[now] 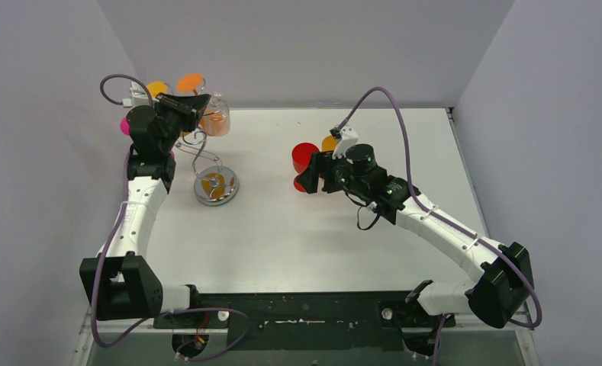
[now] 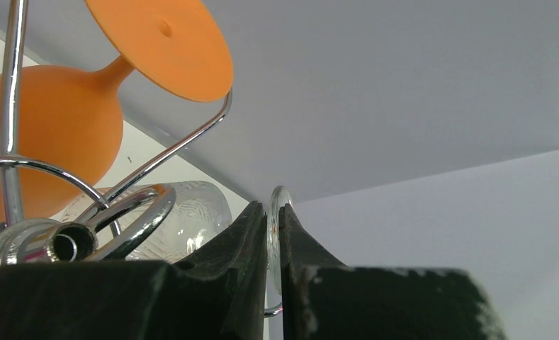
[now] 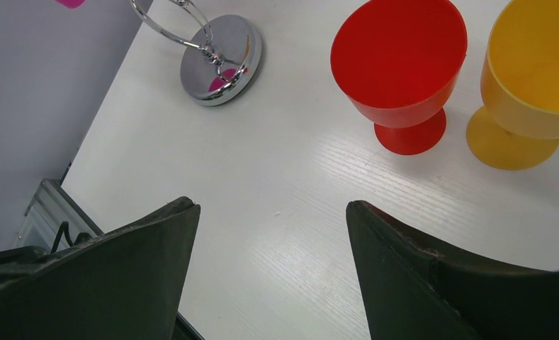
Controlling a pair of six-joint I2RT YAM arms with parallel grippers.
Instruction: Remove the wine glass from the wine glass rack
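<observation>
While my left pincer [image 2: 272, 219] is clenching the foot of the clear wine glass [image 2: 191, 214], that glass is hanging from a scroll arm at the top of the wine glass rack [image 1: 216, 187], just beside an orange glass [image 2: 42, 120]. I am judging the pull-out risky: the foot could snag on the wire and tip the stand, or slip from so narrow a grip. My right pincer [image 3: 270, 205] is hanging released over the tabletop [image 3: 297, 177] near the red goblet [image 3: 400, 64], well apart from the rack, steadying nothing.
</observation>
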